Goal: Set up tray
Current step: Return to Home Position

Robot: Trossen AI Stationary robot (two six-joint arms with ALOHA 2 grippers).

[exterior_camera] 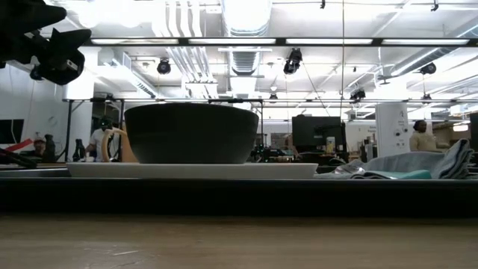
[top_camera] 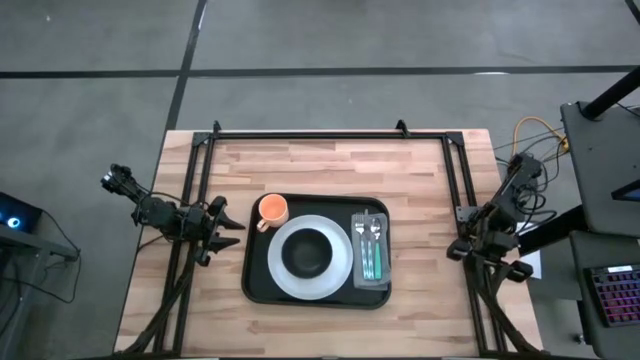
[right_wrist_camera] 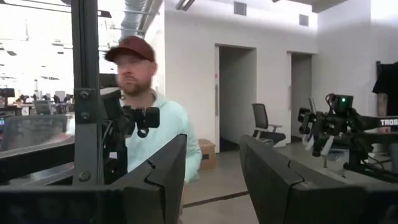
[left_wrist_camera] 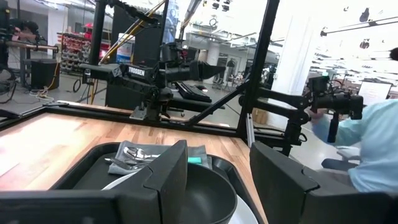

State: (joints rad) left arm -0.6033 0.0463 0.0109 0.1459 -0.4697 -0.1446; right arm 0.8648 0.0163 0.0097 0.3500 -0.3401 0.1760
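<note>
A black tray (top_camera: 258, 285) lies mid-table. On it sit a white plate (top_camera: 340, 275) with a dark bowl (top_camera: 307, 253) standing on its middle, an orange cup (top_camera: 272, 210) at the tray's far left corner, and a grey napkin (top_camera: 371, 270) carrying cutlery with green handles (top_camera: 371, 262) along the right side. In the low view the bowl (exterior_camera: 191, 133) rests on the plate (exterior_camera: 191, 170). My left gripper (top_camera: 222, 231) hovers open just left of the tray; the left wrist view shows the bowl (left_wrist_camera: 205, 199) beyond its fingers. My right gripper (right_wrist_camera: 214, 180) is partly shut at the table's right edge, facing the room.
A black metal frame (top_camera: 330, 133) runs along the table's far edge and down both sides. Bare wood (top_camera: 330, 165) lies between it and the tray. A person (right_wrist_camera: 146, 124) in a red cap and light shirt stands beyond the table, seen in the right wrist view.
</note>
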